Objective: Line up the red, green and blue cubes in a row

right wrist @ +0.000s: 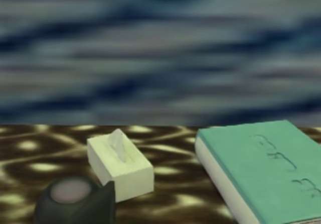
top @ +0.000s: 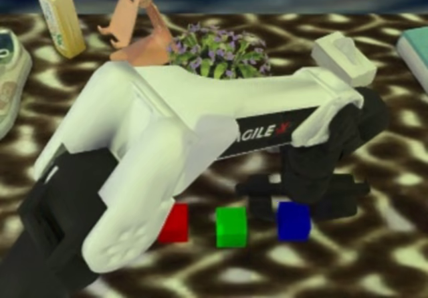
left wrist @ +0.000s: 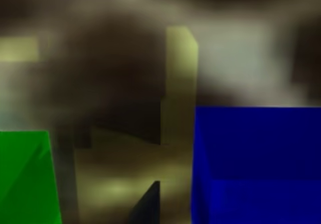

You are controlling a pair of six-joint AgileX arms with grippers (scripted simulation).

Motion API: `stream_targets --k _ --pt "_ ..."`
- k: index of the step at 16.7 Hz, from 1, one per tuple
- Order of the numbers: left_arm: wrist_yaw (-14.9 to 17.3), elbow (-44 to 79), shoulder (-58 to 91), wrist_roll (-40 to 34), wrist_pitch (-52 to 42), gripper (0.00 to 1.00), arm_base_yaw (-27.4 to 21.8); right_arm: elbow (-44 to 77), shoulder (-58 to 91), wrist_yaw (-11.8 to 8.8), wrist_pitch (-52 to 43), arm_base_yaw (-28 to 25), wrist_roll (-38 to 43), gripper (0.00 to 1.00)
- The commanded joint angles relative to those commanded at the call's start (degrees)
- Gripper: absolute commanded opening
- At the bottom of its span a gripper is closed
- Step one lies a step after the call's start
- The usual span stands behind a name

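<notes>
Only the top view shows the small red cube (top: 175, 223), lower centre; left gripper (top: 302, 192) over small blue cube (top: 293, 220), beside small green cube (top: 231, 226): grip cannot be told.

red cube (top: 175, 223), green cube (top: 231, 227), blue cube (top: 293, 221) in a row near the bench's front edge, narrow gaps between them. left arm (top: 200, 137) spans over the middle, its left gripper (top: 301, 191) low at the blue cube, blocking access from behind. bench (top: 374, 258) open at front right. far edge crowded: bottle (top: 60, 17), flower pot (top: 217, 51), tissue box (top: 344, 57), book (top: 416, 51).
</notes>
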State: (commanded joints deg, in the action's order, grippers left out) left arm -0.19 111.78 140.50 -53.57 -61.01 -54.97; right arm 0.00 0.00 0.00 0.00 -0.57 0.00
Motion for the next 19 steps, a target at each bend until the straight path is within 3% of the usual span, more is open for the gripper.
stream_targets --k 10,19 --pt "0.00 0.21 -0.04 0.02 -0.20 1.00 0.00 0.00 0.00 0.00 0.00 0.00 0.00 1.00" --pt "-0.04 10.76 -2.97 -0.17 -13.71 1.00 1.04 0.00 0.00 0.00 0.00 0.00 0.00 1.00"
